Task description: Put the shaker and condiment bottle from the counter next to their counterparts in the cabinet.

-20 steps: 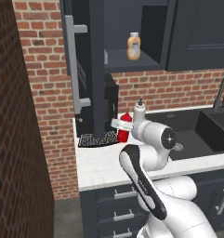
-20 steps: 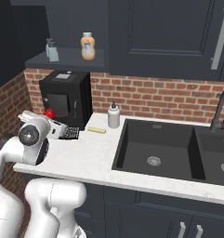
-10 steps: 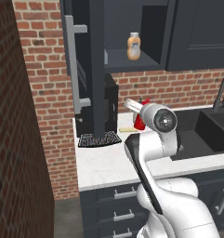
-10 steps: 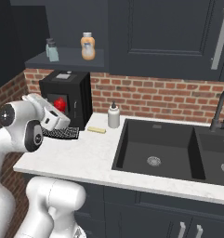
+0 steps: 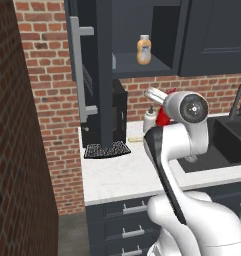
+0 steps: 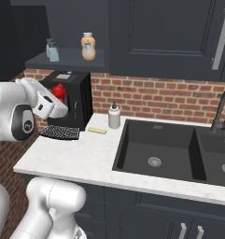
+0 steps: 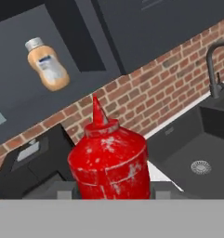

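Arm raised, gripper (image 7: 106, 193) clamped on red bottle (image 7: 108, 160)

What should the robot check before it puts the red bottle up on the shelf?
1. Red bottle held in the gripper: ok, it sits between the fingers, lifted off the counter.
2. Bottle upright: no, it leans in the left base view; the hand view is tilted.
3. Cabinet door open: ok, the shelf is showing.
4. Room beside the orange bottle: ok, bare shelf lies to its right.
5. Grey shaker on the shelf out of the way: ok, it stands left of the orange bottle.
6. Coffee machine clear of the path upward: cannot tell, the gripper is close over it.
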